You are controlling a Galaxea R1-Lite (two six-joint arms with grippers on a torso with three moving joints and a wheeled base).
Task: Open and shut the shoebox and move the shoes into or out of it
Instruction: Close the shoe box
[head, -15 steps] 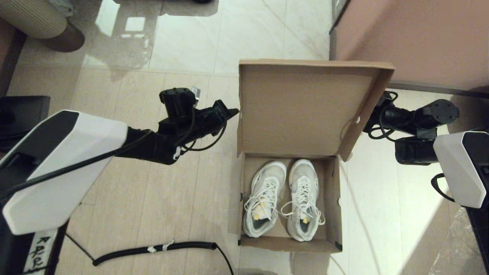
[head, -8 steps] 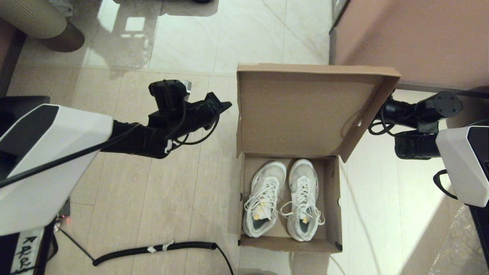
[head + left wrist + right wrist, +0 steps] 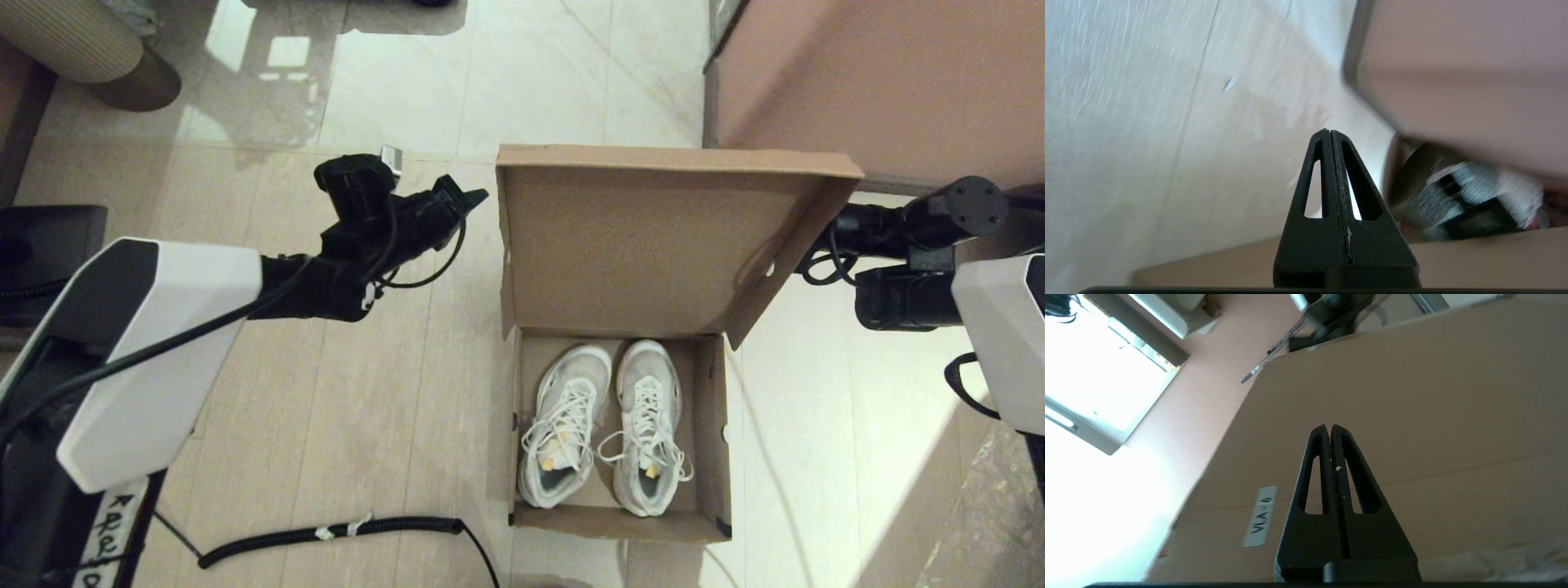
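1. Cardboard, plain brown: the shoebox [image 3: 620, 441] stands on the floor at centre, its hinged lid [image 3: 653, 237] raised toward 12 o'clock. The lid now leans less far back than a second ago, its top edge lower in the head view and its open inside turned less upward.
2. White lace-up shoes [image 3: 604, 425] lie side by side in the box, toes toward 12 o'clock, unmoved across the last second.
3. Left end effector [image 3: 465, 200] hangs at 9 o'clock of the lid, just beside its left edge but apart from it. It had its tip at that edge a second ago and has since drawn away. The left wrist view shows its fingers [image 3: 1331, 163] pressed together, gripping nothing.
4. Right end effector [image 3: 1329, 430] is behind the lid at 3 o'clock, partly hidden from the head camera by the lid's flap. The right wrist view shows its fingers pinched tight with nothing between them, pointing at the lid's outer face, near a small white label [image 3: 1261, 516]. Whether the tip touches the cardboard cannot be told.
5. Judgement: the closing step looks under way, with the shoes staying in the box. The lid may swing forward if nothing props it.
6. Surface: pale wood-look floor [image 3: 326, 392] meeting glossy tile toward 12 o'clock. A black coiled cable [image 3: 326, 535] lies at 7 o'clock of the box.
7. Room: a pinkish-brown furniture block [image 3: 882, 82] stands at 1 o'clock, close behind the lid.
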